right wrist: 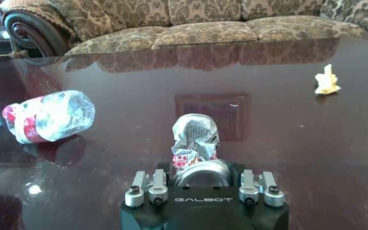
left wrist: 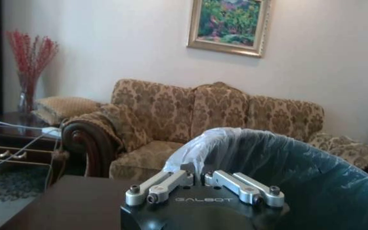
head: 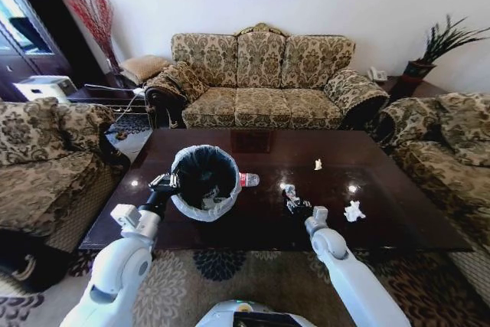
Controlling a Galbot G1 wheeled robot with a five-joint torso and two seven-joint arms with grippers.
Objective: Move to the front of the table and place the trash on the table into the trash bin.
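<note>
The trash bin [head: 203, 181], black inside with a whitish liner, sits over the front left of the dark glossy table [head: 398, 220]. My left gripper [head: 164, 183] is shut on the bin's rim [left wrist: 200, 148], its fingers [left wrist: 235, 184] pinching the liner. My right gripper [head: 295, 206] is near the table's front middle, shut on a crushed silvery can [right wrist: 195, 136] that points away from the palm. A crushed clear bottle with a red label [right wrist: 50, 116] lies just right of the bin [head: 249, 180]. White paper wads lie at the table's centre right [head: 318, 164] and front right [head: 353, 210].
Patterned sofas stand behind the table [head: 260, 82], on its left [head: 46, 158] and on its right [head: 444, 143]. A side table with cables [head: 99, 97] is at the far left. A patterned rug [head: 222, 266] covers the floor in front of the table.
</note>
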